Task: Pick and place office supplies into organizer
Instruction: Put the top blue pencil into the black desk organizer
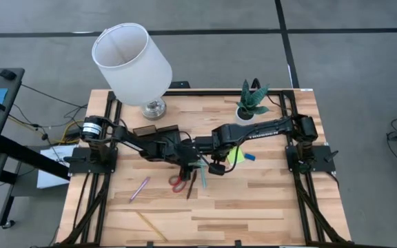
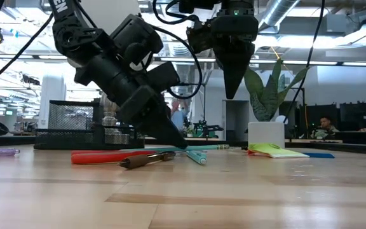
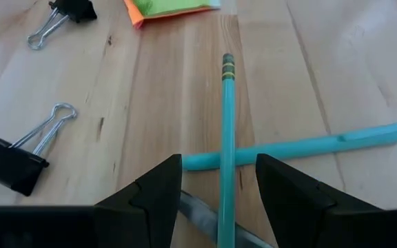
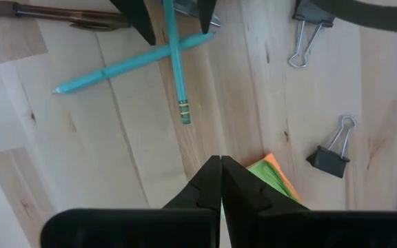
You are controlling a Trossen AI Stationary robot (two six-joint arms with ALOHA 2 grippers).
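A thin light-blue pencil (image 3: pixel 226 145) is seen crossed over a light-blue pen (image 3: pixel 302 147) on the wooden table (image 1: pixel 253 207), near its middle. The left gripper (image 3: pixel 218 180) is lowered onto the pencil, its jaws parted narrowly with one dark finger on either side of the shaft; whether the pads touch it cannot be told. The wrist views reveal two black binder clips (image 3: pixel 21 155) and the lime-green sticky-note pad (image 4: pixel 271 178) lying nearby. The right gripper (image 4: pixel 220 180) is held above the pad, its jaws closed and empty. Red-handled scissors (image 1: pixel 178 182) lie toward the front edge, and a pink pen (image 1: pixel 140 188) lies further toward the left edge. The low view shows a black mesh organizer (image 2: pixel 75 121) behind the left arm. A white-shaded lamp (image 1: pixel 133 62) and a potted plant (image 1: pixel 251 103) stand along the back edge.
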